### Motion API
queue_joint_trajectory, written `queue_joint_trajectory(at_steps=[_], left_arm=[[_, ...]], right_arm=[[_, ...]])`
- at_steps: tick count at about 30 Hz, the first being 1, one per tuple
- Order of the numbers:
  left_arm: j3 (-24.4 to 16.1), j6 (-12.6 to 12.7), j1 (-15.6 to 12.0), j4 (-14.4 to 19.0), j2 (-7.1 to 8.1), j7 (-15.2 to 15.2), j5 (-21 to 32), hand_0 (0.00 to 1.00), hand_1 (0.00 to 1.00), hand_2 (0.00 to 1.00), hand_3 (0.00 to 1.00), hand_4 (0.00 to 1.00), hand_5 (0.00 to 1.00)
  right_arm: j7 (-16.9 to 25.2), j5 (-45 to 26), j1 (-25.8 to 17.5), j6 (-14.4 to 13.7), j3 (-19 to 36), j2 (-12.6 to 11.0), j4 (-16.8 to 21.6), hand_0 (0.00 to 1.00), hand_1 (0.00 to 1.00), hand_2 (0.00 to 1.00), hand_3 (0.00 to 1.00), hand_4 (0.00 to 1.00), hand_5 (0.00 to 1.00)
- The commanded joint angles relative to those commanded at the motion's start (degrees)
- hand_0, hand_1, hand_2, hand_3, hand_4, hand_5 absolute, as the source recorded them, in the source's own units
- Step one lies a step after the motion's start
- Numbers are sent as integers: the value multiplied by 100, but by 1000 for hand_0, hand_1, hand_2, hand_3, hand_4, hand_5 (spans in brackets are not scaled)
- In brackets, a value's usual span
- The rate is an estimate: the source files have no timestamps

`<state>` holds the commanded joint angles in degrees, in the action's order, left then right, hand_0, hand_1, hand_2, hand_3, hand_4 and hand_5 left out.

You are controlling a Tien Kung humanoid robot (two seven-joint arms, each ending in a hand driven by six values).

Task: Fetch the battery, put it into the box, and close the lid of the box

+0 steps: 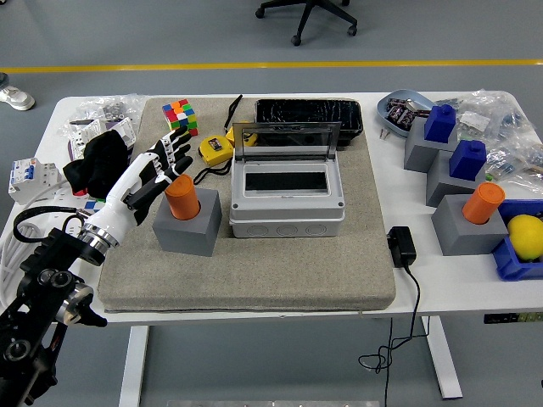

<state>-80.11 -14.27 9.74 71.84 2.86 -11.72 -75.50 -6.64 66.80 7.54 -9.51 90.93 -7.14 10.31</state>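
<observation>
Coarse matt grey felt mat (254, 280) over a smooth white worktop (441, 288), matt grey plastic box (287, 199) with a clear glossy lid (286, 137) (reflections show on it), matt orange battery (181, 197) in a dull grey block (188, 225), glossy black tray (309, 116), white-and-black hard-shelled robot hand (151, 182)

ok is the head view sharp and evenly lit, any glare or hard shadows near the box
Head view: sharp across the table, lighting soft and even. Only faint shadows beside the grey block under the orange battery and along the box. The open clear lid shows mild reflection, no blown-out glare. The left hand next to the battery is crisp, no motion blur.
</observation>
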Motion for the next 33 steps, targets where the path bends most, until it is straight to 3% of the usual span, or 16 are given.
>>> queue_joint_trajectory(at_steps=[5,10,16,17,22,23,33], left_arm=[[-71,53,2,-54,-9,-39,-45,998,998,998,998,998,735],[-284,318,59,-276,-119,-167,-253,998,998,998,998,998,735],[-356,527,52,-282,-149,-224,-571,998,998,998,998,998,704],[-351,562,45,-283,-152,-229,-648,998,998,998,998,998,511],[-341,709,-9,-250,-169,-202,-927,998,998,998,998,998,511],[-333,725,-14,-238,-162,-198,-989,936,998,998,998,998,344],[-149,551,-60,-197,-129,-168,-1017,949,998,998,998,998,326]], right_arm=[[-3,-8,7,-9,-11,-5,0,998,923,881,828,998,998],[8,-53,25,-15,-43,-8,0,998,923,881,828,998,998],[11,-48,16,-6,-24,1,0,998,923,881,826,998,998],[6,-42,12,-3,-20,2,0,998,923,877,826,998,998],[0,-56,5,6,-37,1,0,998,923,877,826,998,998],[3,-62,7,4,-45,-1,0,998,919,874,824,998,998],[-14,-97,0,-2,-98,-28,0,998,917,871,824,998,998]])
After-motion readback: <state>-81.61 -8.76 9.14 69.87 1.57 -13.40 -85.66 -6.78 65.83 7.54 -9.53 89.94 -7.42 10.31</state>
